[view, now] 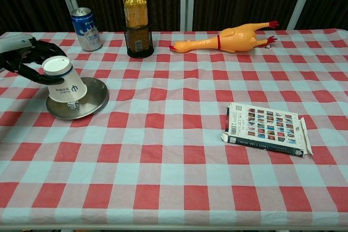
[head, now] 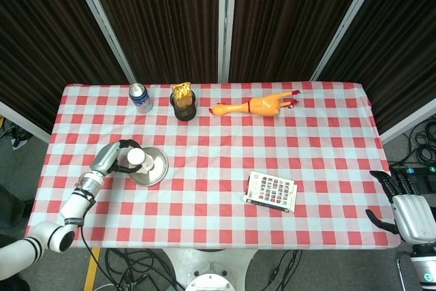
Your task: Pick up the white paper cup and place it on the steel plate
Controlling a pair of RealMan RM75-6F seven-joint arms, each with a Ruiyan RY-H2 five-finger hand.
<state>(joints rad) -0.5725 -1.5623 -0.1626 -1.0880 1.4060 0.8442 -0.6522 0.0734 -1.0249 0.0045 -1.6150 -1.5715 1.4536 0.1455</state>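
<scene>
**Left hand holds cup over plate**

Left hand point(view: 27, 61) grips the cup point(view: 64, 84), dark fingers point(head: 125, 144) wrapped round its narrow upper end. Cup is upside down: closed base up, wide mouth down, blue band near the top and small print on its side. It sits tilted, base leaning toward the hand. Cup is over the left part of the plate point(view: 93, 97); in chest view its lower rim looks to be at the plate surface, but can't tell if it actually touches or hangs just above. Head view shows same: cup point(head: 135, 159) at plate's point(head: 158, 163) left edge, left hand point(head: 117, 155) reaching in from table's left side w/ forearm angled down toward the near-left corner.

Right hand point(head: 403, 202) is at the table's right edge, by the near-right corner, seen in head view only. Fingers apart, nothing in it.

Other items on the red-white check cloth point(view: 179, 150):
- blue can point(view: 86, 29) at back left, upright
- mesh cup w/ gold packet point(view: 136, 23) just right of can, upright
- rubber chicken point(view: 228, 38) lying along back edge, head to the left, feet to the right
- box w/ grid of small pics point(view: 266, 129) lying flat, right of centre, well apart from plate
</scene>
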